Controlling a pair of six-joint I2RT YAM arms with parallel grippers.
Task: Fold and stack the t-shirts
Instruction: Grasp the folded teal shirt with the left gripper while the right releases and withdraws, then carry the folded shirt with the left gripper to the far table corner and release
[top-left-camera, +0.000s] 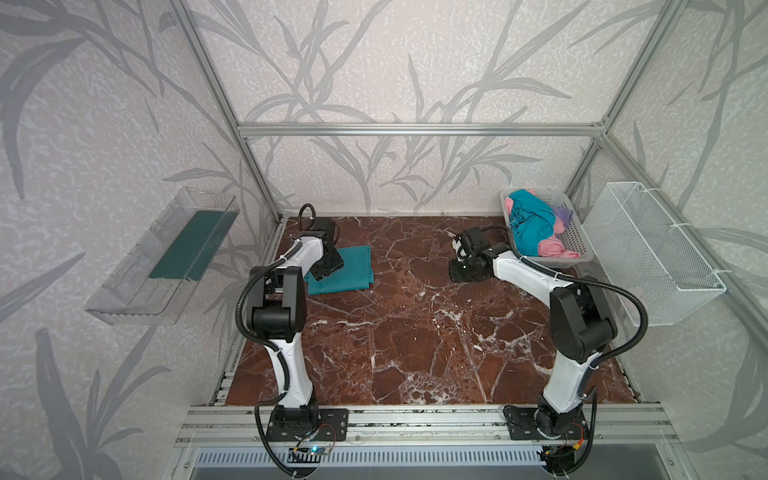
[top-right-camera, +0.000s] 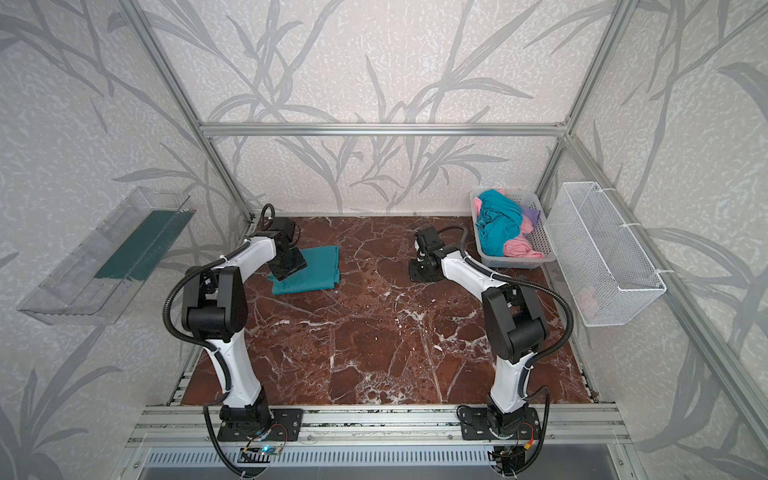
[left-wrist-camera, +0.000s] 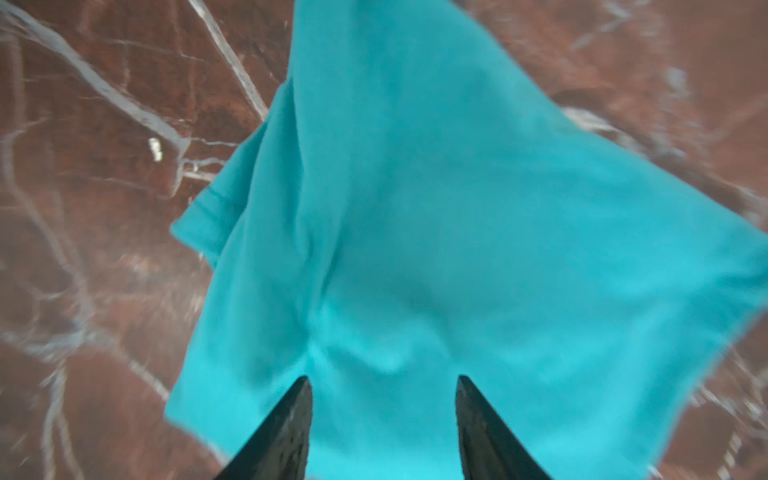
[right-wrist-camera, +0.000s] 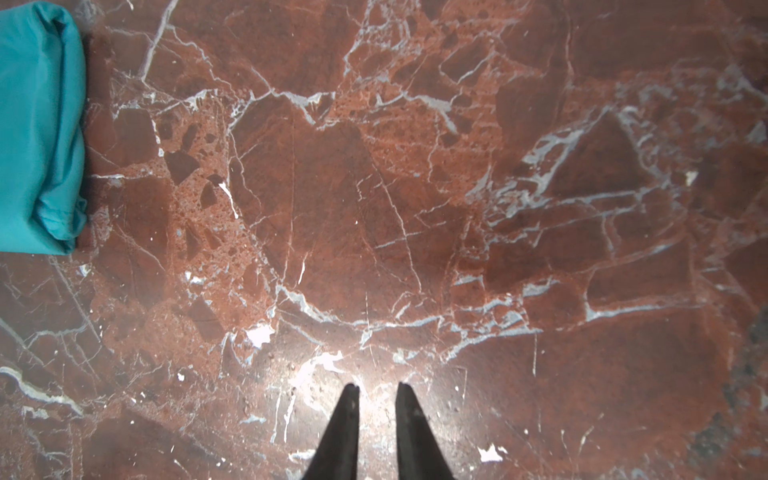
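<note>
Back-left on marble tabletop (top-left-camera: 415, 340): folded teal t-shirt (top-left-camera: 351, 270), lying flat. Left gripper (left-wrist-camera: 384, 380) directly over it, fingers spread, no cloth pinched; contact unclear, wrist view blurred. Right gripper (right-wrist-camera: 376, 386) over bare marble right of centre, fingers almost together, slim gap, empty. Back-right: grey perforated basket (top-left-camera: 579, 245) holds crumpled teal shirt (top-left-camera: 532, 224), pink shirt (top-left-camera: 555, 248), lilac shirt (top-left-camera: 564, 214).

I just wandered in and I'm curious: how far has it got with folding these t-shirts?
Early on. Done: one teal t-shirt lies folded on the table. In hand: nothing; the left claw is open over it, and the right claw, jaws narrowly apart, is empty over bare table. Left: a teal shirt, a pink shirt and a lilac shirt lie crumpled in the grey basket.
</note>
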